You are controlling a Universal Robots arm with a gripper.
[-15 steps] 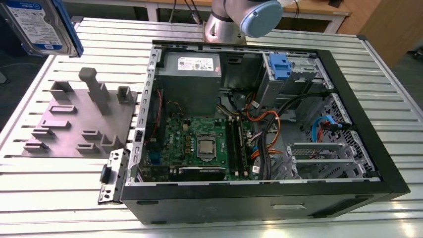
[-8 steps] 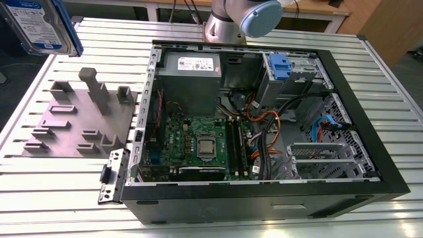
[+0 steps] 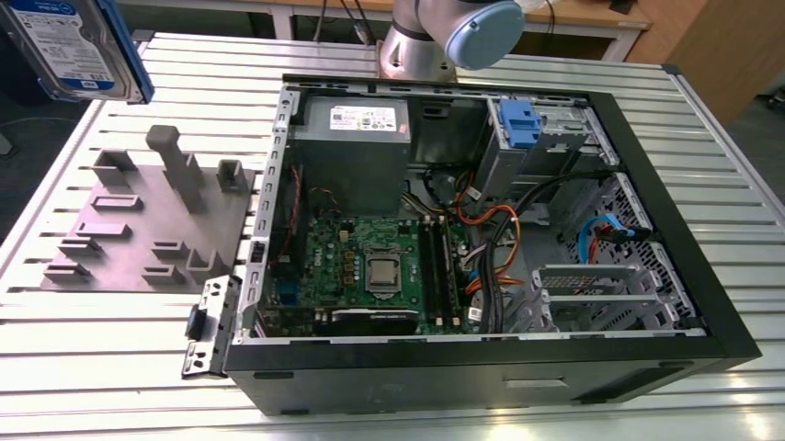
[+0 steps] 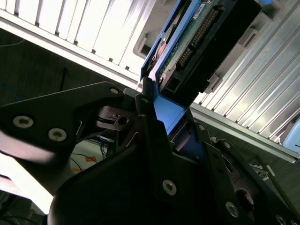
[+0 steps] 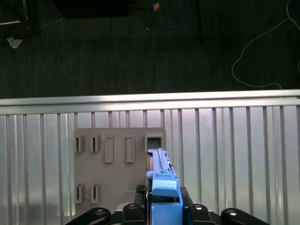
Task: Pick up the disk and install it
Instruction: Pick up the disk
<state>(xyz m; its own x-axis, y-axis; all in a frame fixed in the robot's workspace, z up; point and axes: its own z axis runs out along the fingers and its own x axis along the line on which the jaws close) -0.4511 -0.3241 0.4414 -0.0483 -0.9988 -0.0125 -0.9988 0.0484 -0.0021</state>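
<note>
The disk (image 3: 76,46) hung in the air at the upper corner on the exterior view's left, label side toward the camera and its blue frame (image 3: 132,55) along one edge, lifted clear of the table (image 3: 73,349). It was well apart from the open computer case (image 3: 491,367). In the second wrist view the disk (image 4: 197,42) showed its circuit-board side, and the hand (image 4: 171,115) was pinching it by the blue frame, one black finger (image 4: 146,101) pressed against each side. The first wrist view showed the disk (image 5: 161,180) edge-on, rising out of the hand (image 5: 164,208) and hanging over a grey plate (image 5: 117,173) with raised slots. Its far end lined up just beside one square socket (image 5: 154,140) of that plate.

In the exterior view the same grey plate (image 3: 147,230) lay flat on the ribbed metal table, just beside the case. Inside the case lay a green circuit board (image 3: 368,257), a grey power box (image 3: 356,129) and a metal bay with a blue tab (image 3: 521,124). The arm (image 3: 442,37) stood behind the case. Beyond the table's edge (image 5: 150,101) was dark floor (image 5: 117,47).
</note>
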